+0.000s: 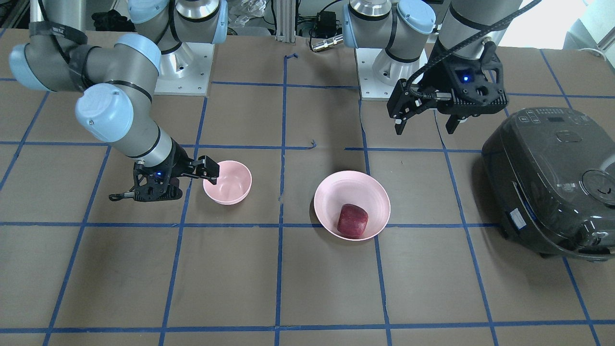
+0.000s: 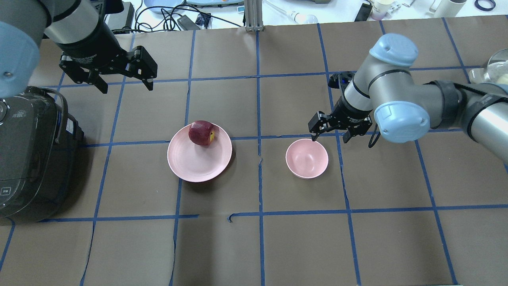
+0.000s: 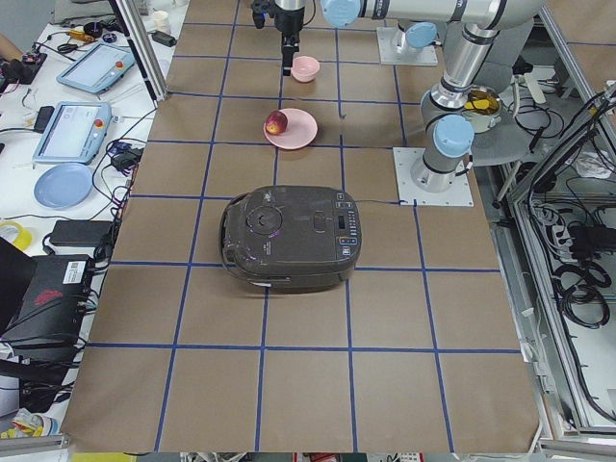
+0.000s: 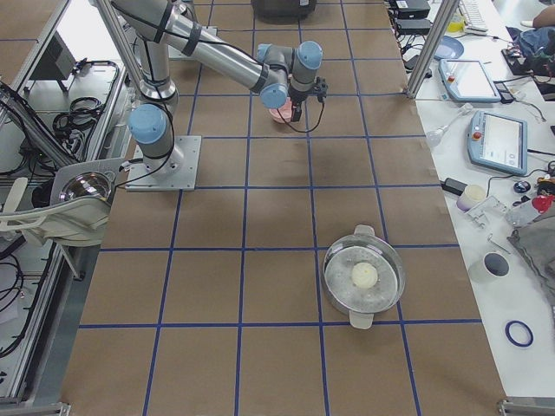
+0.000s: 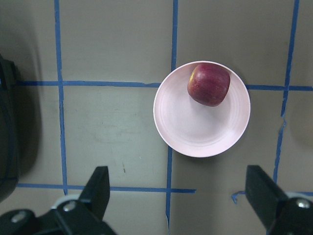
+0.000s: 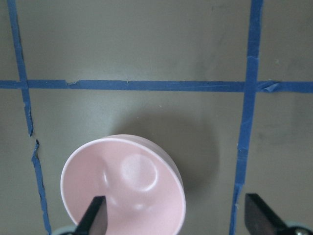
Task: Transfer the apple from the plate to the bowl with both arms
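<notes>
The brown table [image 2: 301,238], gridded with blue tape, carries the plate [image 2: 198,163] with the apple [image 2: 202,133] lying by its far rim, and the bowl [image 2: 306,158] stands apart on the robot's right. The left gripper [image 2: 127,85] hangs spread wide and empty, raised beyond the plate. The right gripper [image 2: 330,137], also spread and empty, sits low at the bowl's far edge, one finger over its rim
</notes>
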You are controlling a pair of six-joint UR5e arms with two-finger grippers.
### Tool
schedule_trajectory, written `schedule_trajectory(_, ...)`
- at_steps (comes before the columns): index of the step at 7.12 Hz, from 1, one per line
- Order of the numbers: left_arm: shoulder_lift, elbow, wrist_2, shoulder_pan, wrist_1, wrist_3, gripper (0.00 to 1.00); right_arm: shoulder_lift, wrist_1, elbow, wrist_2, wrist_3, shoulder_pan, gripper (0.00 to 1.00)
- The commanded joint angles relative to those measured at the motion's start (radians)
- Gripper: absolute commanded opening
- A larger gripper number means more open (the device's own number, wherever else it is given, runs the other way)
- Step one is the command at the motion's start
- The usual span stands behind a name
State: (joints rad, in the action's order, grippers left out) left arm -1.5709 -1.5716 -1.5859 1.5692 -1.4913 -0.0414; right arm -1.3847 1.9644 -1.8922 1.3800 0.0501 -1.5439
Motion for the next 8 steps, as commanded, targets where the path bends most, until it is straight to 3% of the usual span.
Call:
schedule_trajectory(1, -0.066, -0.036, 0.045, 0.035, 0.072, -0.008, 1.0, -0.077, -0.192, 0.155, 0.126, 0.01, 0.002, 1.0)
schedule_trajectory(3, -0.154, -0.149, 0.055, 0.061, 0.292, -0.005, 1.0, -0.109, -0.324, 0.254, 0.18, 0.01, 0.002, 1.0)
schedule_trajectory(5, -0.227, -0.237, 0.044, 0.093, 0.47, 0.021, 1.0, -0.12, -0.299, 0.265, 0.185, -0.005, 0.008, 1.0)
schedule_trajectory(7, -0.306, -0.271, 0.046, 0.101, 0.577, 0.035, 1.0, -0.129, -0.315, 0.268, 0.284, -0.004, 0.033, 1.0)
schedule_trajectory(8, -0.329, -0.271, 0.044, 0.112, 0.582, 0.037, 1.0, -0.143, -0.312, 0.272, 0.277, -0.004, 0.033, 1.0)
